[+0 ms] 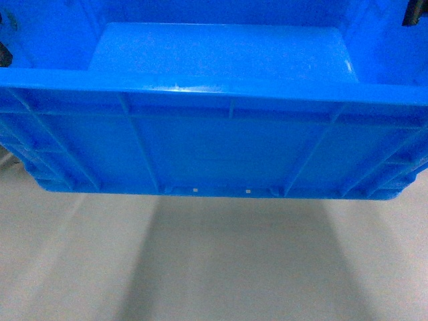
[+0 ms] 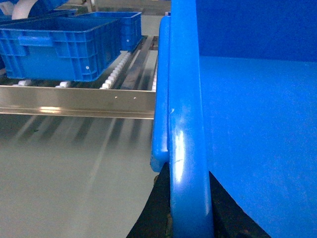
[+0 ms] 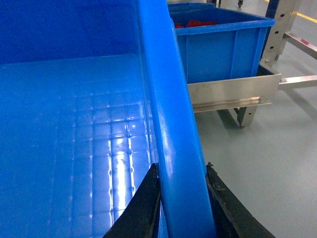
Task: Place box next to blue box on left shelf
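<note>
Big bright-blue ribbed plastic crate [image 1: 221,134] fills the head view, carried off the floor w/ each gripper's jaws clamped over a side rim: left gripper [image 2: 190,218], right gripper [image 3: 181,208]. Not yet placed; steel-railed roller shelf [image 2: 74,101] sits near, w/ a blue crate [image 2: 59,52] on it and free rollers beside it. Left: approach, set down, release. Smooth grey floor [image 1: 214,267], workshop-type room.

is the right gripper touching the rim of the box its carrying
Touching. The right wrist view shows the right gripper with its two black fingers pressed against both sides of the box rim.
</note>
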Controlling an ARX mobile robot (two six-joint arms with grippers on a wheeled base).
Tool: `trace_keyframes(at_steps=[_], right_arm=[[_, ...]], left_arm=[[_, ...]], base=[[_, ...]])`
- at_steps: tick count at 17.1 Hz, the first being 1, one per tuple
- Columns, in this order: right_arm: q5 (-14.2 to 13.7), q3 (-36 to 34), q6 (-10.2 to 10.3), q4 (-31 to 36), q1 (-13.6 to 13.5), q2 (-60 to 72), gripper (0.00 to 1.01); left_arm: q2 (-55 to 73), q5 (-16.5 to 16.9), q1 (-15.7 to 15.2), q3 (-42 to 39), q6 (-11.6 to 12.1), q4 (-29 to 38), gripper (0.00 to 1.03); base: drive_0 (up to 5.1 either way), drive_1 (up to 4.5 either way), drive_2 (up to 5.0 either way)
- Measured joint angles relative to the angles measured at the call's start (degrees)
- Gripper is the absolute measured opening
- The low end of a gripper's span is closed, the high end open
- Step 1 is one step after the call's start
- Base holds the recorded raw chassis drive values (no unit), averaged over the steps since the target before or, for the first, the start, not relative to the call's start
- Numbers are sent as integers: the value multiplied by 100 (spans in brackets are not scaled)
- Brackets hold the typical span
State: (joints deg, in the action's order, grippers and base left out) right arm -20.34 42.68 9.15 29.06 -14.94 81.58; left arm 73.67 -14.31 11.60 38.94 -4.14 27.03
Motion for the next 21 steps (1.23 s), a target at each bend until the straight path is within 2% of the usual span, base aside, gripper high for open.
trace_keyframes(at_steps=[9,18,21], right_arm=[[-2,0,0,46,0,-2,17],[-2,0,0,33,0,-2,17],[-4,0,0,26,2,-2,17]], left_arm=[[-7,0,0,0,0,37,8],[-7,2,0,0,2,44,8],[-7,0,4,2,4,35,8]], base=[[0,0,0],[-11,413,-435],[-204,466,-235]])
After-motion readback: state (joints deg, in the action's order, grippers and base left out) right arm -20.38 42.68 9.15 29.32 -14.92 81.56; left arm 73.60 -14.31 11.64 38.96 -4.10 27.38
